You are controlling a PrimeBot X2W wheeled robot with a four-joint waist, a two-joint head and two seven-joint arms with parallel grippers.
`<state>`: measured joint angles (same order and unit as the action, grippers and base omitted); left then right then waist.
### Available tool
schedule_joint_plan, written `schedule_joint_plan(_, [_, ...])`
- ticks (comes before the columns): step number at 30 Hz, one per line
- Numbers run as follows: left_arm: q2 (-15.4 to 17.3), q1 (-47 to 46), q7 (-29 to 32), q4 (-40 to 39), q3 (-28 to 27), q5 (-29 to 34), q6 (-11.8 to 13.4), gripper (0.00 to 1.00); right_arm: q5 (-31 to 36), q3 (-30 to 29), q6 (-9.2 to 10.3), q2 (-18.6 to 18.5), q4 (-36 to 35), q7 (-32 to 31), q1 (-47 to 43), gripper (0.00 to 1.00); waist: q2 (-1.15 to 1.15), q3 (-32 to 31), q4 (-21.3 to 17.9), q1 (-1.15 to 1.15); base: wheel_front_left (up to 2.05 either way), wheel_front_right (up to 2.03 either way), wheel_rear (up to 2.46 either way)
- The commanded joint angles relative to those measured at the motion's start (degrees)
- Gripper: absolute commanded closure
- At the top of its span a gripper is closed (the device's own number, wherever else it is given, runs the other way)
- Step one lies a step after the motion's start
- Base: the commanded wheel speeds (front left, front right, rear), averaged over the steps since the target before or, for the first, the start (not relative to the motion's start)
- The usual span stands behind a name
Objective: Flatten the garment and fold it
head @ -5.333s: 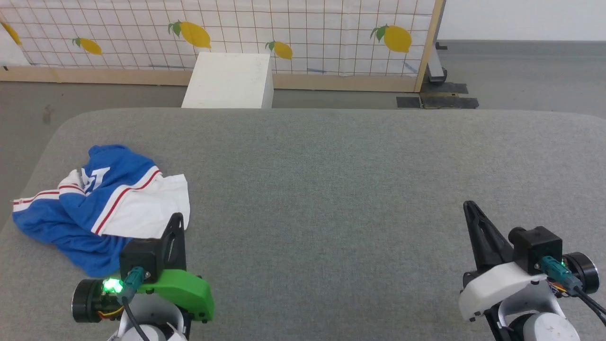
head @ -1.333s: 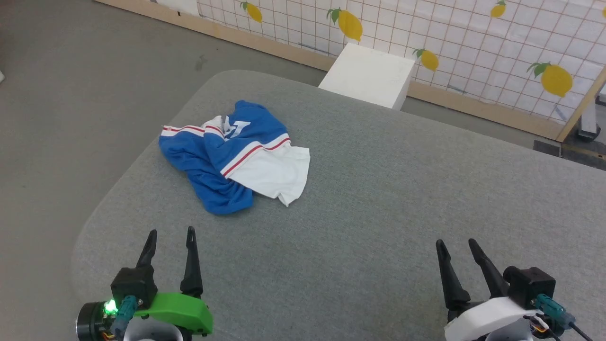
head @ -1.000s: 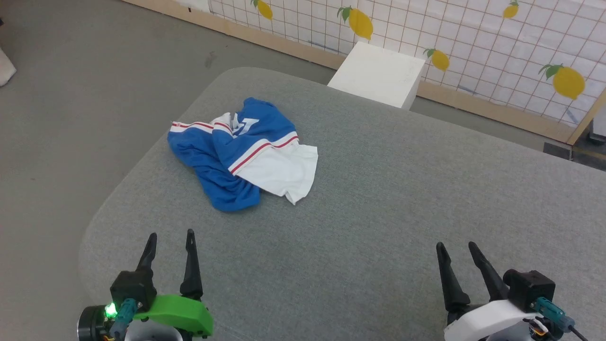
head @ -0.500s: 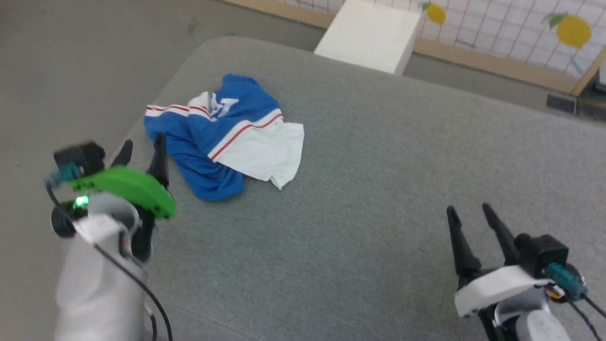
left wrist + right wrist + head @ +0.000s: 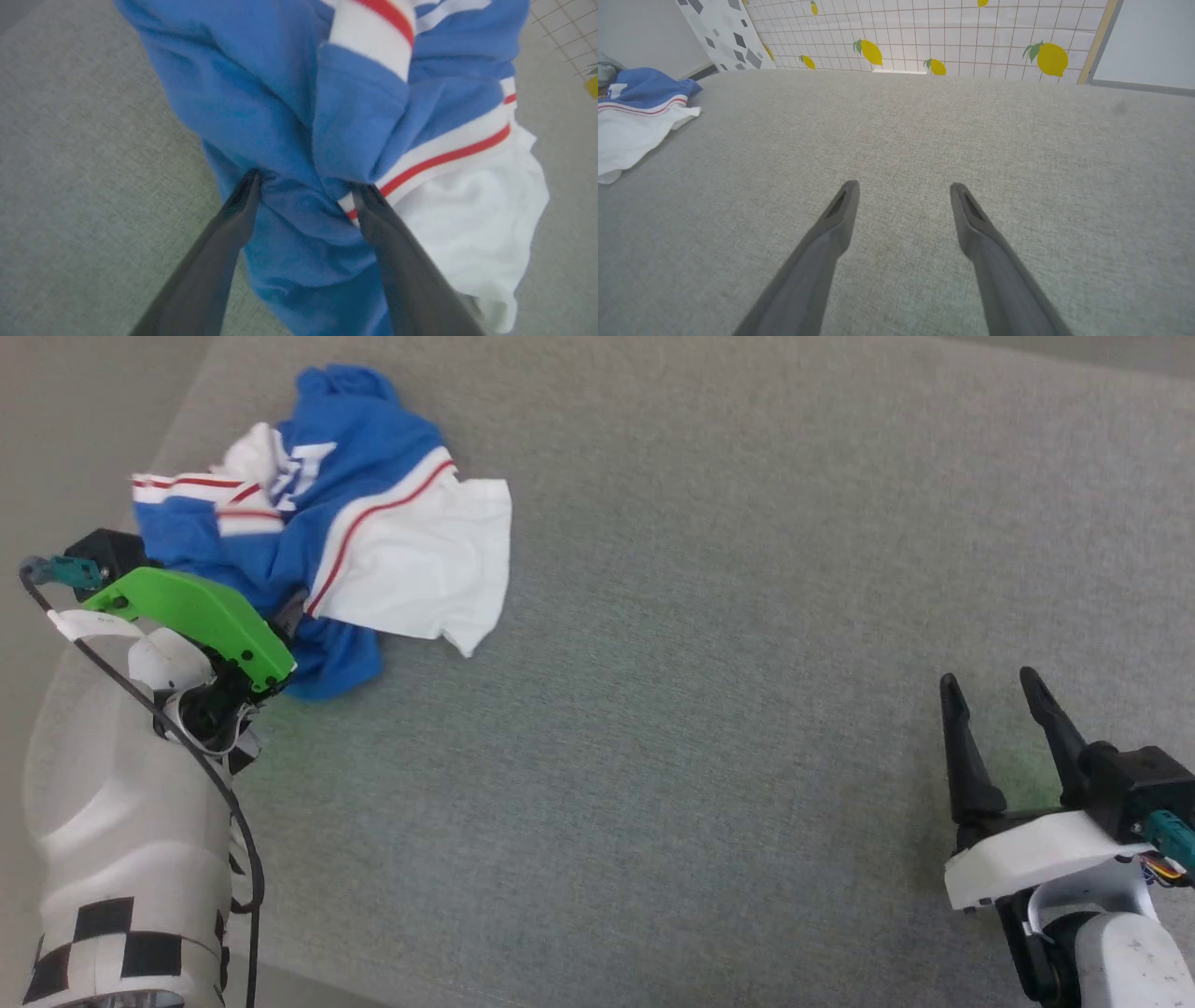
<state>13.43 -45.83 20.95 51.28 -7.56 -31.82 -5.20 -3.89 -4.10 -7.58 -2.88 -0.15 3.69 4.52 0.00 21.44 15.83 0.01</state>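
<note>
readable text: honestly none, nothing here spells out
garment [image 5: 355, 476] print: a scrap of white lettering [image 5: 301, 467] pokes out of the folds near the garment's top edge in the head view, but it's too crumpled to tell which letters or digits
same print, right wrist view: only a small white patch [image 5: 615, 90] on the blue at the garment's far end, too small to read
left forearm [image 5: 103, 840], just below the garment in the head view: black-and-white checker squares [image 5: 103, 943], no characters on them
</note>
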Motion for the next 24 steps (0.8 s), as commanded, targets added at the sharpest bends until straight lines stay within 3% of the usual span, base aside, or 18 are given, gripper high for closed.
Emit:
schedule_joint_plan(1, [0.29,-0.95,0.92,1.12,0.15,-0.49,0.64,0.0,0.43,-0.29,0.09,0.01,-0.91,-0.26,-0.35,0.0,0.0,5.02,-2.52,-0.01,0.0,0.0,0.0])
schedule_joint_plan(5, [-0.61,-1.24,4.93,4.29,0.99,-0.99,0.97,0.0,0.74,-0.89,0.09,0.01,-2.01,-0.76,-0.54,0.0,0.0,5.79,-1.89,-0.01,0.0,0.0,0.0])
schedule_joint_plan(6, [-0.74,-1.26,5.16,4.6,0.99,-1.27,0.77,0.44,0.77,-0.95,0.09,0.01,-2.1,-0.88,-0.5,0.0,0.0,5.81,-1.72,-0.01,0.0,0.0,0.0])
schedule_joint_plan(7, [-0.67,-1.26,5.02,4.77,1.06,-1.32,0.59,1.0,0.75,-0.94,0.09,0.01,-2.12,-0.97,-0.42,0.0,0.0,5.78,-1.58,-0.01,0.0,0.0,0.0])
schedule_joint_plan(16, [0.62,-4.66,-8.11,-1.68,0.08,-3.53,-1.86,1.0,-0.47,0.44,0.09,0.01,1.08,0.4,-0.07,0.0,0.0,-0.16,-0.86,-0.01,0.0,0.0,0.0])
schedule_joint_plan(20, [1.33,-8.11,-11.88,-8.35,3.03,-3.83,-2.22,1.0,-2.46,1.22,0.09,0.01,4.18,2.29,-0.33,0.0,0.0,-5.41,-1.94,-0.01,0.0,0.0,0.0])
schedule_joint_plan(24, [1.71,-10.96,-11.65,-16.54,8.3,-5.41,-2.26,1.0,-4.79,2.27,0.09,0.01,7.64,4.46,-0.68,0.0,0.0,-10.68,-4.52,-0.01,0.0,0.0,0.0])
